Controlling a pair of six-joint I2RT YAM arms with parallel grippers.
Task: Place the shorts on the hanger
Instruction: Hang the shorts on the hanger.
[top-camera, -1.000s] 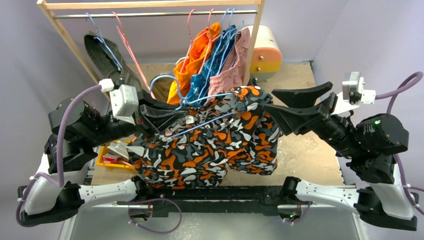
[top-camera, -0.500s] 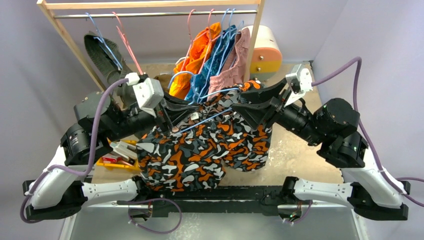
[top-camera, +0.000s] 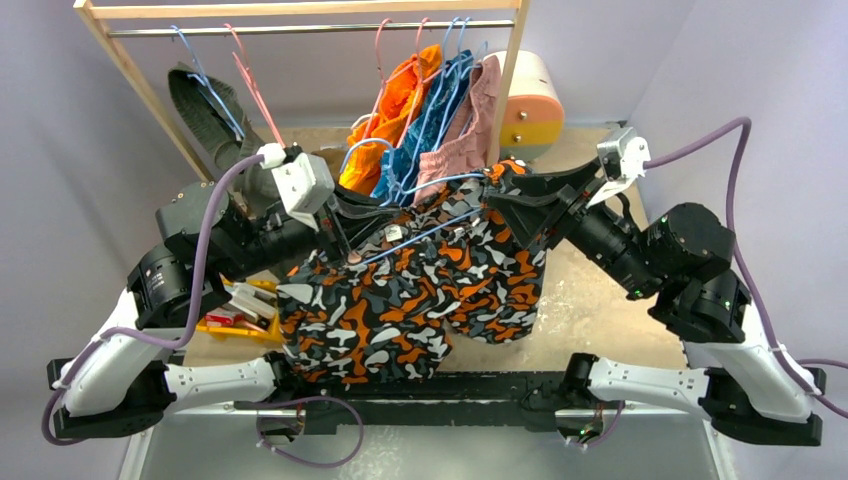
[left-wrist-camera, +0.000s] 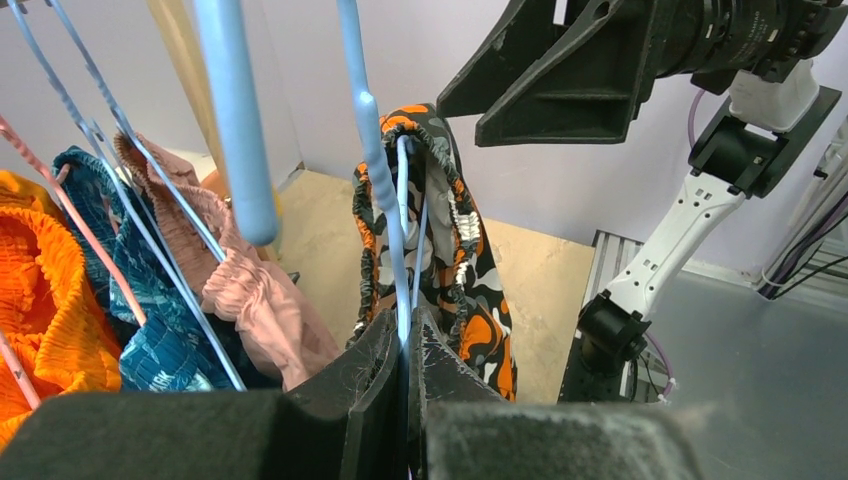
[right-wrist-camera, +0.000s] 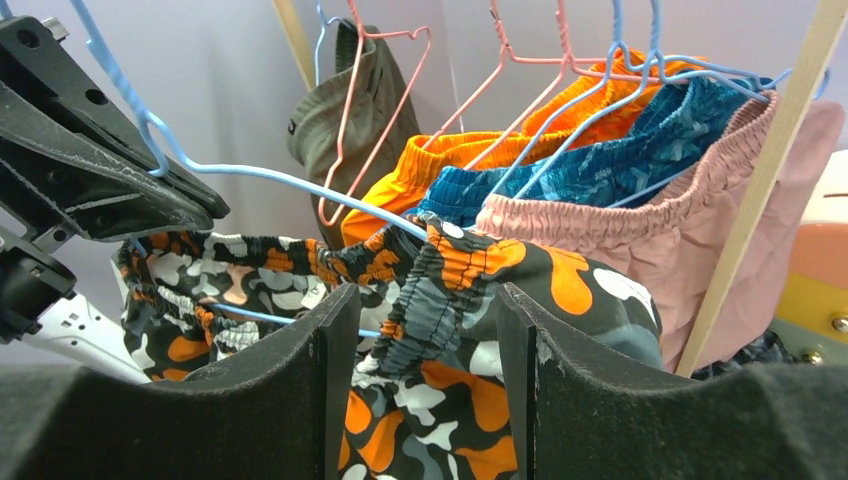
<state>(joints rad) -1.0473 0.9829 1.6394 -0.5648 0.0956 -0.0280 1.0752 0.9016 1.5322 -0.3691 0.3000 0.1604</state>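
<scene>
Bare surface (top-camera: 610, 300) shows mostly on the right half, from the shorts (top-camera: 420, 290) out to the right edge. Purple walls (top-camera: 50, 120) close in at the left, right and far edges, and the clothes rack (top-camera: 300, 9) stands along the far edge. The shorts hang in the air over the middle of the surface, just in front of the rack, with the hanger (left-wrist-camera: 395, 250) running into their waistband. The left gripper (left-wrist-camera: 405, 335) is pinched tight on the hanger's wire. The right gripper (right-wrist-camera: 425, 320) stands about half wide at the right end of the waistband, with gathered fabric lying between its fingers; whether it touches them cannot be told. Close behind, crowding the rack's right end, hang orange shorts (top-camera: 385, 130), blue patterned shorts (top-camera: 405, 165) and pink shorts (top-camera: 468, 125) on their own hangers. The rack's right post (top-camera: 510, 85) is beside them, and a cream and orange drawer box (top-camera: 535, 95) sits behind it at the far right corner. A dark green garment (top-camera: 205, 115) hangs at the rack's left end beside a bare pink hanger (top-camera: 258, 95). A yellow tray (top-camera: 225, 325) sits at the left edge under the left arm. Only the left wrist view shows the wire clamped between closed fingers and the right gripper's tips just beside the top of the waistband. The right wrist view shows the post just right of the pink shorts.
</scene>
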